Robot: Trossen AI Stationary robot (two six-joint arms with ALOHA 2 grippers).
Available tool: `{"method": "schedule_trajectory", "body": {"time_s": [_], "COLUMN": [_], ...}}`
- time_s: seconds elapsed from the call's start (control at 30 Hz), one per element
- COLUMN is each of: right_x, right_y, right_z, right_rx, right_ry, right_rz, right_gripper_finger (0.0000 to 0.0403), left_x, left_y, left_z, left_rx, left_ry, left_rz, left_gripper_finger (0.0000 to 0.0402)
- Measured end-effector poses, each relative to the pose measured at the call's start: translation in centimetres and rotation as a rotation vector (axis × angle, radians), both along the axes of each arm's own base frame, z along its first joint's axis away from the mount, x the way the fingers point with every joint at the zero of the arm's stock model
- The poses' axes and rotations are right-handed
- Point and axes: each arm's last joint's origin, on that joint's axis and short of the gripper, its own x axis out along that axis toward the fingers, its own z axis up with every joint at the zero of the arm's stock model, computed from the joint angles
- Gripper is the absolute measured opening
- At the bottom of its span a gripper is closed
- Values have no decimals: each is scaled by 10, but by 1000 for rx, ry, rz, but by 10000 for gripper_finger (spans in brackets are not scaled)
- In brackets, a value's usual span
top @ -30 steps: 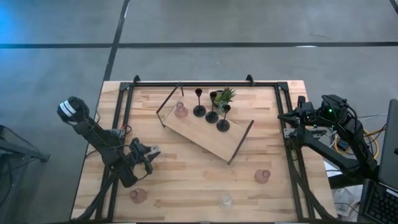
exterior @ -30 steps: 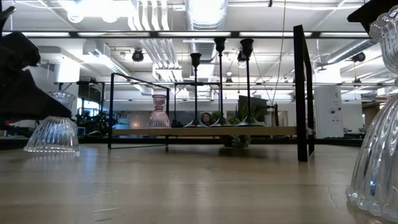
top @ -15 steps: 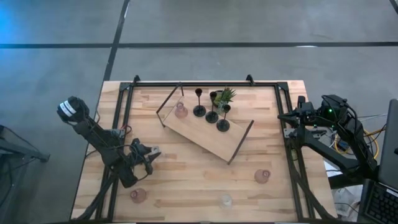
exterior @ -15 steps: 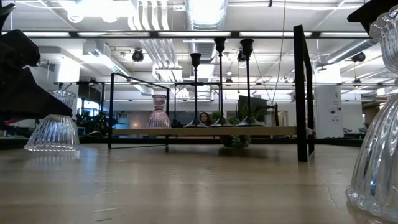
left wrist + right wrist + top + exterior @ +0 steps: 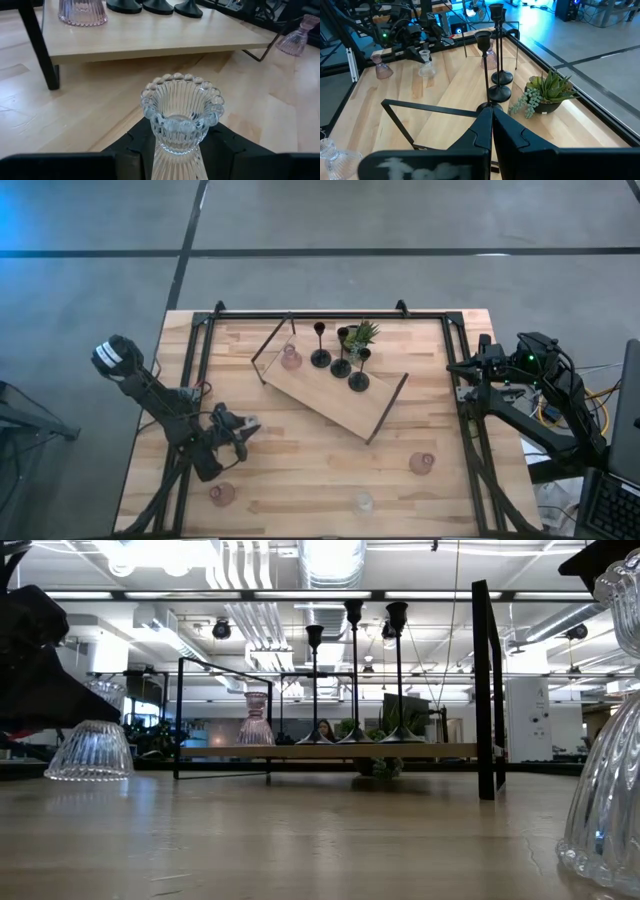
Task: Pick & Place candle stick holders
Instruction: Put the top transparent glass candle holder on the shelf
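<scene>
Clear glass cup (image 5: 181, 120) clamped in left gripper (image 5: 238, 436), lifted just off table (image 5: 300, 470) near left front. Right gripper (image 5: 491, 132) fingers pressed together, empty, parked at right edge. On wooden board (image 5: 330, 392): three black holders (image 5: 341, 360), one pink cup (image 5: 291, 359). Remaining: three cups near front edge. Open tabletop between gripper and board; watch board's metal handle (image 5: 270, 340).

there are three black candle stick holders: (image 5: 320, 358), (image 5: 341, 366) and (image 5: 358, 380). the glass cups number five: three pink ones (image 5: 291, 359), (image 5: 421, 463), (image 5: 221, 494) and two clear ones (image 5: 363, 503), (image 5: 181, 125). one wooden board (image 5: 330, 395), one small potted plant (image 5: 362, 335), and two robot arms.
</scene>
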Motion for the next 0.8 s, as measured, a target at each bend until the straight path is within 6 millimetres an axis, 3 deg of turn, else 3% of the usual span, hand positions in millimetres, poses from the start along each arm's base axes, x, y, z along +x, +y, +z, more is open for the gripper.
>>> {"method": "schedule_trajectory", "body": {"time_s": [0.8], "right_x": [0], "right_y": [0], "right_z": [0], "right_rx": [0], "right_ry": [0], "right_rz": [0], "right_gripper_finger": [8], "left_x": [28], "left_y": [-1], "left_z": [16], "left_rx": [30], "left_ry": [-17], "left_rz": [-17], "left_gripper_finger": [125]}}
